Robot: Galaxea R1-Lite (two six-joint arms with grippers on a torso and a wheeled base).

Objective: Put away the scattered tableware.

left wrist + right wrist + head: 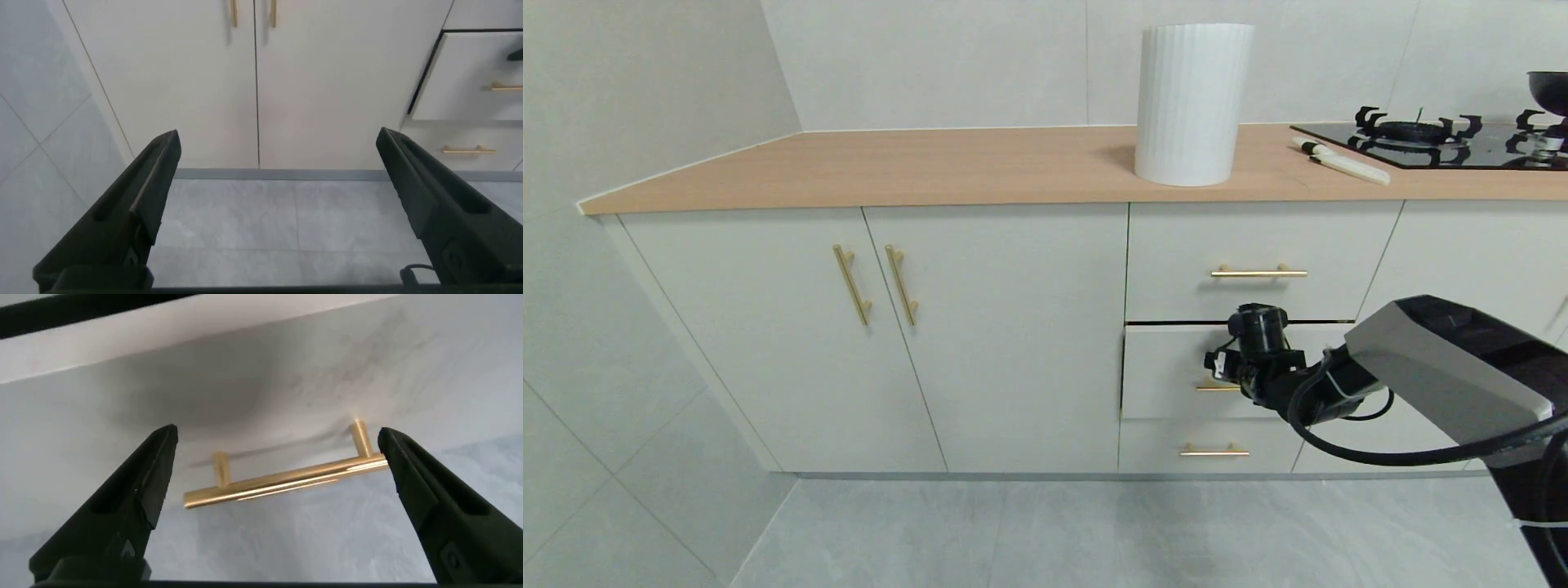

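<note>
No text, label or number can be read anywhere.

Head camera looks down at cabinets [996,327]; all views share the drawer [1168,359], right wrist closest.

Wooden countertop [915,167] across the upper frame — white ribbed container [1192,102] upright right of centre, pale knife [1342,161] lying farther right, just beside the black hob [1445,151] at the upper-right edge.

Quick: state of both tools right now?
Left tool: open, empty.
Right tool: open, empty, in front of the drawer handle.
</note>
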